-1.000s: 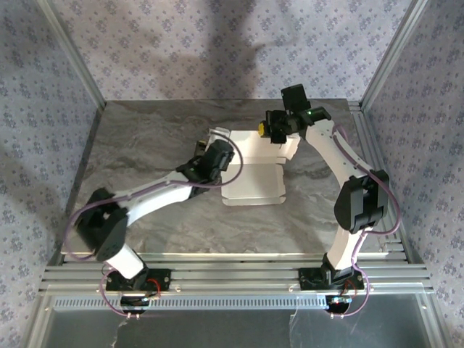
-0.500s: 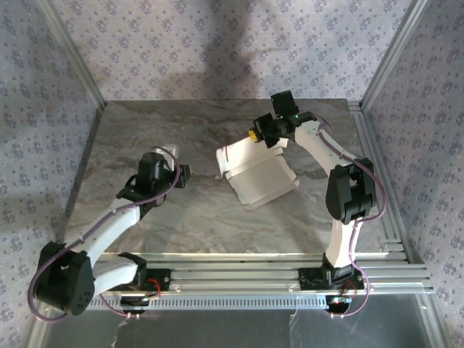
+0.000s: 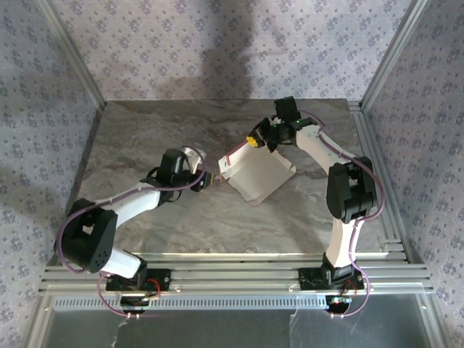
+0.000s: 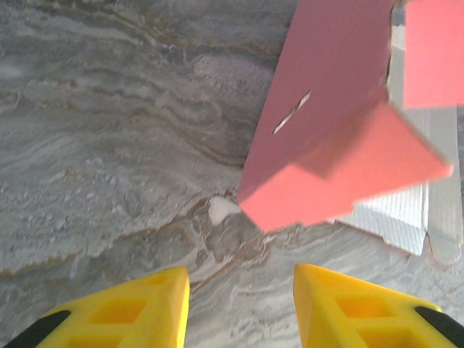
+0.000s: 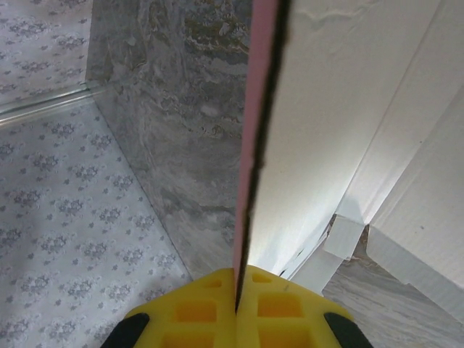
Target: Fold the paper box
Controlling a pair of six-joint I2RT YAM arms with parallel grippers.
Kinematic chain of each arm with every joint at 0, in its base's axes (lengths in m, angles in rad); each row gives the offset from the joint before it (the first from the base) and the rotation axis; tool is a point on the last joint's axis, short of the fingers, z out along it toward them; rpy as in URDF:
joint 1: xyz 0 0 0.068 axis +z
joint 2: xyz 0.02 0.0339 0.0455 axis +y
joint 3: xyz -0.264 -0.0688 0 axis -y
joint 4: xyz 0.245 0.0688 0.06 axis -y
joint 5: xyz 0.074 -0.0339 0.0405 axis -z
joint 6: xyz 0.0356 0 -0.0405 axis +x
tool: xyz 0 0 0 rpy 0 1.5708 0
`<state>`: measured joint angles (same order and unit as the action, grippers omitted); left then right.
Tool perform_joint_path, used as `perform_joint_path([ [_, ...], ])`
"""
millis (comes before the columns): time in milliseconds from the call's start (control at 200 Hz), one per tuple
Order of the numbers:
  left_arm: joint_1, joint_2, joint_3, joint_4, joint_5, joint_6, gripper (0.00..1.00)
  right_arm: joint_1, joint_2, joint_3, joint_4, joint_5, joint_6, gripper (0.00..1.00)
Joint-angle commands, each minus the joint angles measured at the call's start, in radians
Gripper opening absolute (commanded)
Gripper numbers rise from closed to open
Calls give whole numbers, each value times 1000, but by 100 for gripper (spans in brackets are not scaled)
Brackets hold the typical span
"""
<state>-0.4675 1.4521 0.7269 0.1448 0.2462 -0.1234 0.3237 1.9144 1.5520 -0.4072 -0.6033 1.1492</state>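
- The paper box (image 3: 257, 174) sits a little right of the middle of the surface (image 3: 145, 138), nearer the far edge than the near one. Its pale inside faces up and it is skewed to the edges.
- The right tool (image 3: 254, 140) is clenched on the thin edge of a raised panel at the box's far side.
- The left tool (image 3: 206, 180) hangs released, jaws apart with nothing between them, just beside the box's left corner and not touching it.
- Folding looks partway done to me: flaps are lifted, but the body is not closed.
- Next, I'd say, the left tool must catch that corner flap and turn it over while the right steadies the panel, gently, since thin card slides or creases.
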Motion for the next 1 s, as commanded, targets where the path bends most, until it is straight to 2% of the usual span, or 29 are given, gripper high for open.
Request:
perform_joint_path([
  [0,-9,30,45,84,-24,22,44,-12,30,-20,42,-48,-50,0],
  [480,-30,108,70,134,-16,39,45,-18,125,2,95,-99,-61,0],
  [994,-49,158,96,216,71,51,44,-37,133,2,80,-112,-72,0],
])
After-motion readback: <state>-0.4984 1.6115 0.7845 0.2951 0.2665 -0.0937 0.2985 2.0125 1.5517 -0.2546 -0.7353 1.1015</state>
